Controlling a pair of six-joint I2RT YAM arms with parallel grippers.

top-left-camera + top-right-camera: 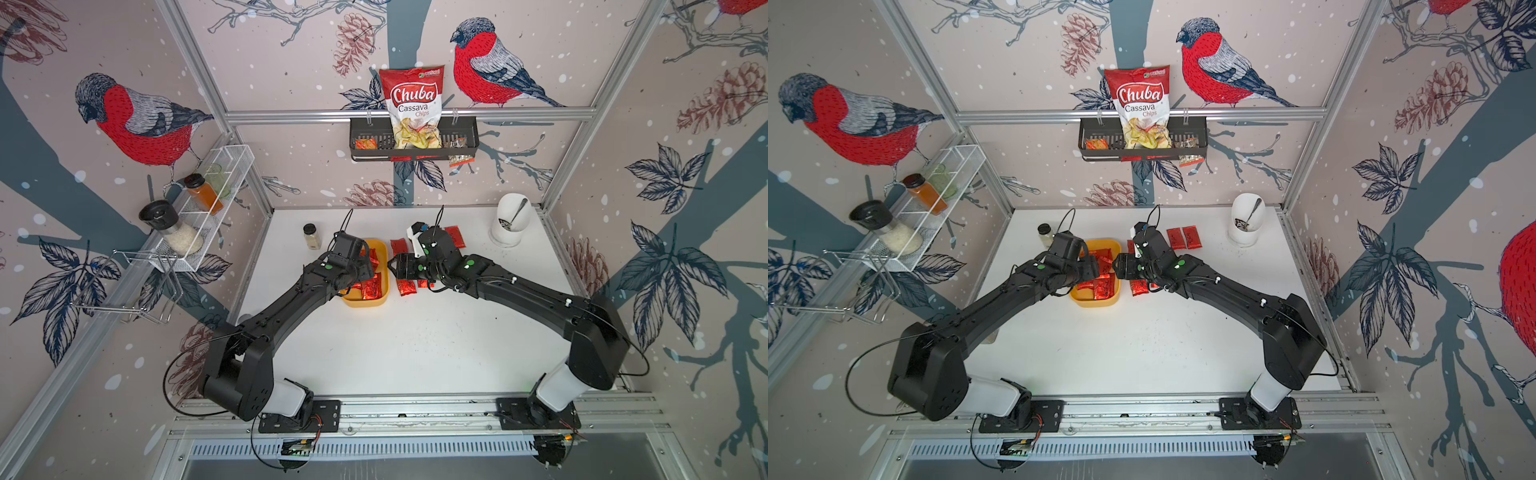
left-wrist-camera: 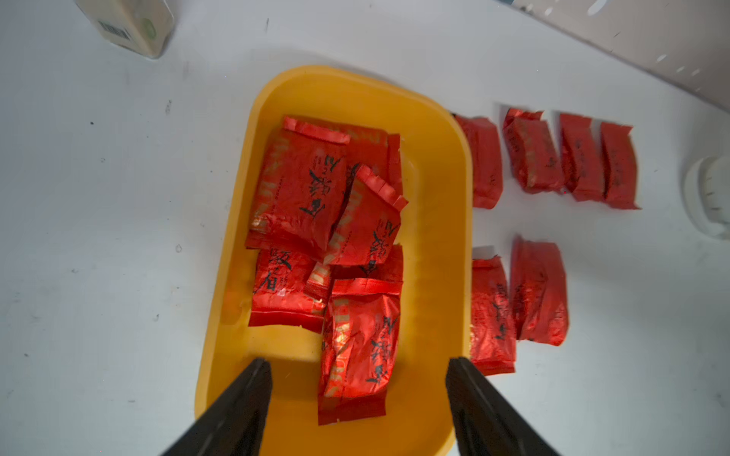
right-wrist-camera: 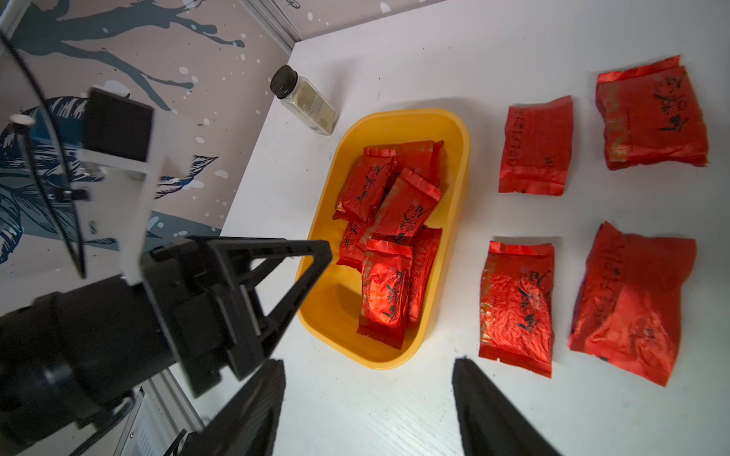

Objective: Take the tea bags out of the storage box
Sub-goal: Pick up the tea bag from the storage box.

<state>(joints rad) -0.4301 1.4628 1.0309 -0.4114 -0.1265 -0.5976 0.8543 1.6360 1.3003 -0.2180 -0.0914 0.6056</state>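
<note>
While the left tool (image 2: pixel 357 361) hangs with its jaws apart and empty, the storage box (image 2: pixel 434 237) sits right beneath it, with about six tea bags (image 2: pixel 300 189) heaped inside. Six more sachets (image 2: pixel 537 292) lie out on the surface (image 2: pixel 118 237), just ahead of the right tool (image 3: pixel 367 361), which is spread wide and holds nothing. I'd judge the job roughly half done.

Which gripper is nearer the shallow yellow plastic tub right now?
Left. The left gripper is open directly above the shallow yellow plastic tub; the right gripper is open just outside its rim, above white table.
</note>
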